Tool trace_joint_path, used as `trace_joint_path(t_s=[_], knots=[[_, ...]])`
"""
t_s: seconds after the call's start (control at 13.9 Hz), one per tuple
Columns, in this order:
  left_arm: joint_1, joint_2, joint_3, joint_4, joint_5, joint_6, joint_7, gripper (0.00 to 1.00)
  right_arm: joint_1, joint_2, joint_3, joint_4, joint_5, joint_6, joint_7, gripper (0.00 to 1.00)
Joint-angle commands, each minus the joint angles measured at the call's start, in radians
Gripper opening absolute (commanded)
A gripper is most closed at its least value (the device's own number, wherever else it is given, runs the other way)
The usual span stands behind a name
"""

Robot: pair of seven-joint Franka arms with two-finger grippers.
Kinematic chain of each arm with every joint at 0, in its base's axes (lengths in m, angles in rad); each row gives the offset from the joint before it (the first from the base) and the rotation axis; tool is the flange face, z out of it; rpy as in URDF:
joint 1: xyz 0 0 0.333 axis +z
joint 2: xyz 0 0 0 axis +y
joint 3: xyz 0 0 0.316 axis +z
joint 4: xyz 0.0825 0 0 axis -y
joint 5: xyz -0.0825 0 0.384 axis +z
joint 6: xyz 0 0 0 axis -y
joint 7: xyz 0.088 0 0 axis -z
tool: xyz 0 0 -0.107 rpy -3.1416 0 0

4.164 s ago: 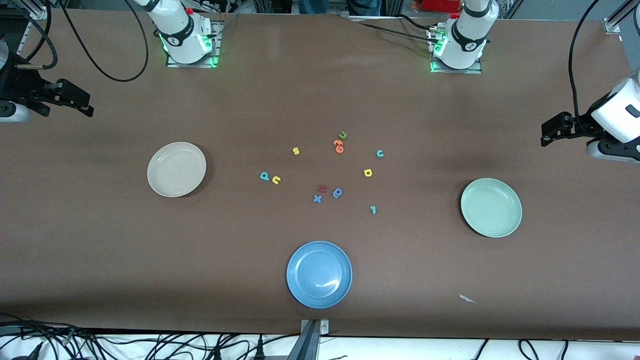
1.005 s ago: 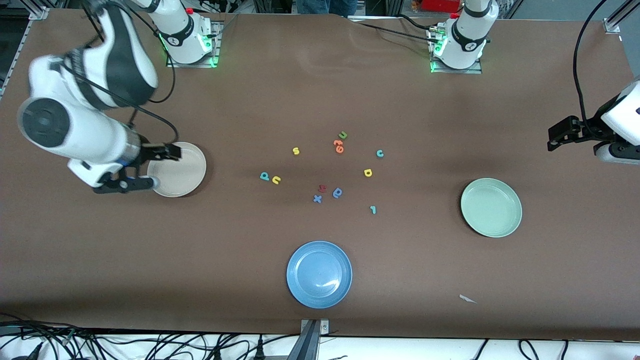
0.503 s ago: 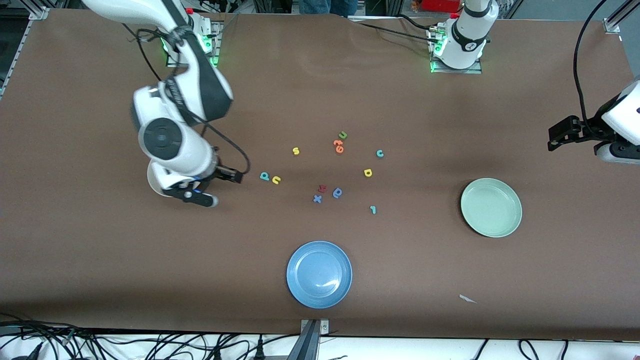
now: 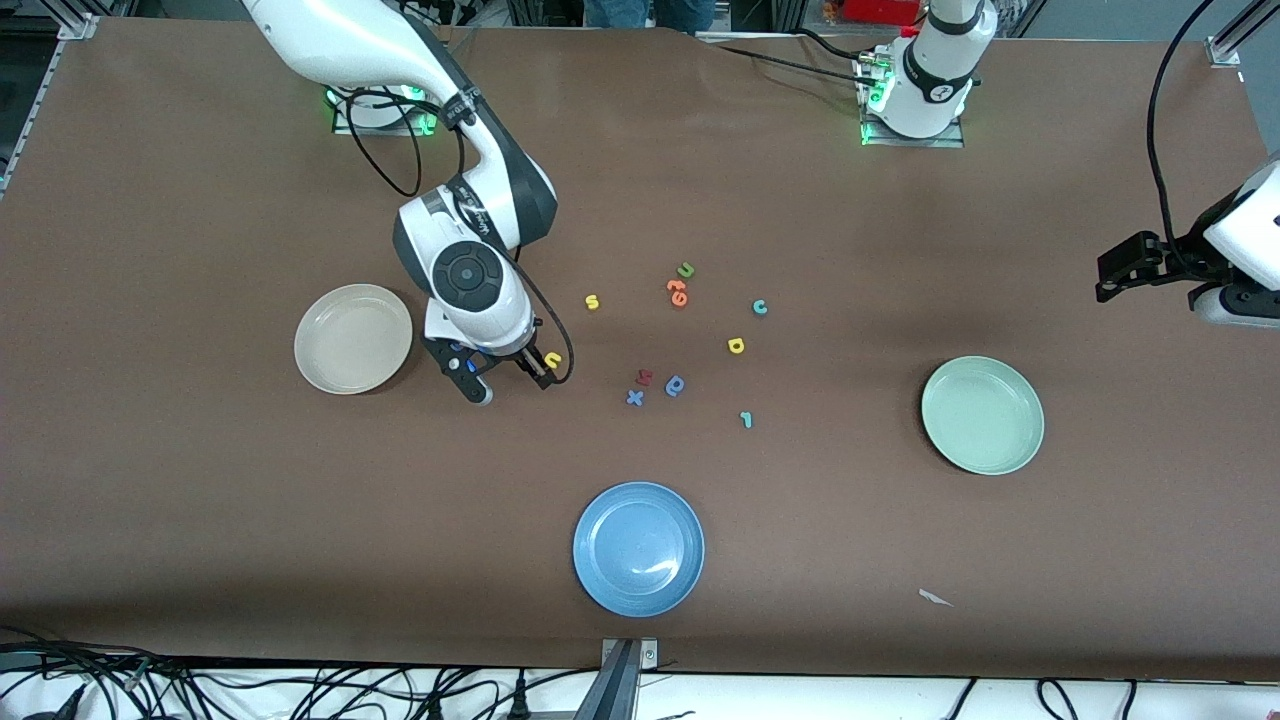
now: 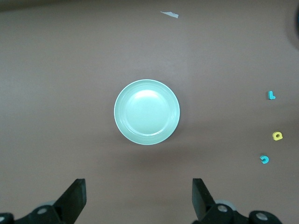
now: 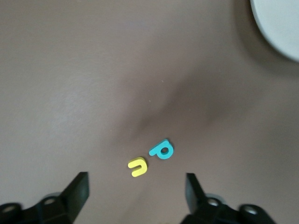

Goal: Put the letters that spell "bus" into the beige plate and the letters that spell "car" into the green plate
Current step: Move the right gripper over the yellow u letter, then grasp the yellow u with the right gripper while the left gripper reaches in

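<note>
Blue plate [image 4: 638, 549] is seen low centre of the front view, close to the table [image 4: 200, 520] edge, with bare brown surface wide open on both sides of it; a white scrap [image 4: 934, 597] is seen lower right. Green plate [image 4: 982, 415] is placed mid right, beige plate [image 4: 352, 338] mid left, both holding nothing.

Readable writing is limited to the foam letters. Teal r [image 4: 745, 419], blue x [image 4: 634, 397], dark blue round letter [image 4: 676, 385] and a red letter [image 4: 645, 377] are scattered at centre; yellow a [image 4: 736, 345], teal c [image 4: 759, 307], yellow s [image 4: 592, 301], orange letters [image 4: 677, 292] and green u [image 4: 686, 269] are found higher up.

Right gripper [image 4: 505, 380] is positioned just right of the beige plate, fingers apart. In the right wrist view, yellow u [image 6: 138, 166] and teal p [image 6: 162, 149] are seen lying together between the spread fingers [image 6: 77, 191], untouched.

Left gripper [image 4: 1115, 272] is parked at the right edge, waiting, jaws wide open.
</note>
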Motion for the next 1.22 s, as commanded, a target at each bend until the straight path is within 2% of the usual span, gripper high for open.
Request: trace_joint_path(t_s=[0.0, 0.07, 0.22, 0.43, 0.79, 0.93, 1.15], knots=[[0.009, 0.002, -0.007, 0.014, 0.014, -0.002, 0.025, 1.00, 0.023, 0.028, -0.009, -0.029, -0.004, 0.091, 0.158, 0.87], [0.007, 0.005, -0.007, 0.014, 0.013, -0.001, 0.025, 1.00, 0.030, 0.044, -0.009, -0.044, -0.004, 0.132, 0.186, 0.87], [-0.003, 0.012, -0.008, 0.014, 0.013, -0.002, 0.019, 1.00, 0.039, 0.059, -0.007, -0.089, -0.002, 0.241, 0.241, 0.76], [-0.006, 0.025, -0.008, 0.009, -0.005, -0.002, 0.018, 1.00, 0.057, 0.075, -0.009, -0.126, 0.001, 0.309, 0.258, 0.68], [-0.019, 0.056, -0.014, 0.009, -0.035, 0.013, 0.005, 1.00, 0.071, 0.082, -0.015, -0.138, -0.004, 0.321, 0.275, 0.57], [-0.022, 0.094, -0.014, 0.008, -0.096, 0.044, -0.008, 1.00, 0.071, 0.082, -0.018, -0.140, -0.004, 0.323, 0.273, 0.54], [-0.043, 0.136, -0.039, -0.022, -0.102, 0.120, -0.041, 1.00, 0.073, 0.084, -0.020, -0.146, -0.005, 0.323, 0.272, 0.50]])
